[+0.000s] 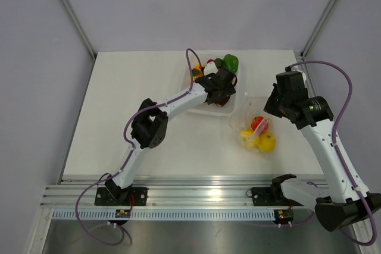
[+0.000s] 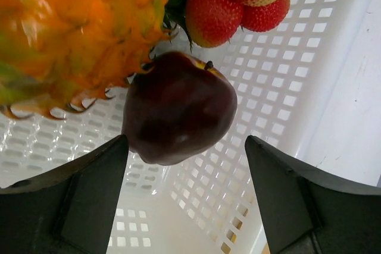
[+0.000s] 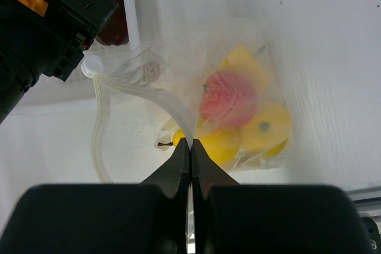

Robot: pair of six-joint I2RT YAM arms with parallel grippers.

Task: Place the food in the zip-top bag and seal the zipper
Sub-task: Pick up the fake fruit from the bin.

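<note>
On the white table (image 1: 137, 87), just right of the tray (image 1: 193, 109): the zip-top bag (image 1: 244, 111), clear and crinkled. Holds four pieces of the food (image 1: 259, 135), three yellow and one red (image 3: 227, 96), bunched at the closed end toward the near edge. Runs lengthwise roughly far to near, with the mouth gaping toward the tray. Pinched at the zipper (image 3: 100, 129) by the right gripper (image 3: 190, 153), fingers pressed tight together on the rim strip, with the rest of the strip looping out leftward in a curve.

In the tray, counted from the left wrist view: one dark purple fruit (image 2: 178, 108), one spiky orange-yellow fruit (image 2: 71, 34), three strawberries (image 2: 213, 15), one green piece (image 1: 229, 62) at the far corner. Left gripper (image 2: 186, 197) spread wide and low inside the tray, with one finger (image 2: 65, 200) on each side of the dark purple fruit. Contact with it hard to judge. Stem end of that fruit turned up and to the right in that view.
</note>
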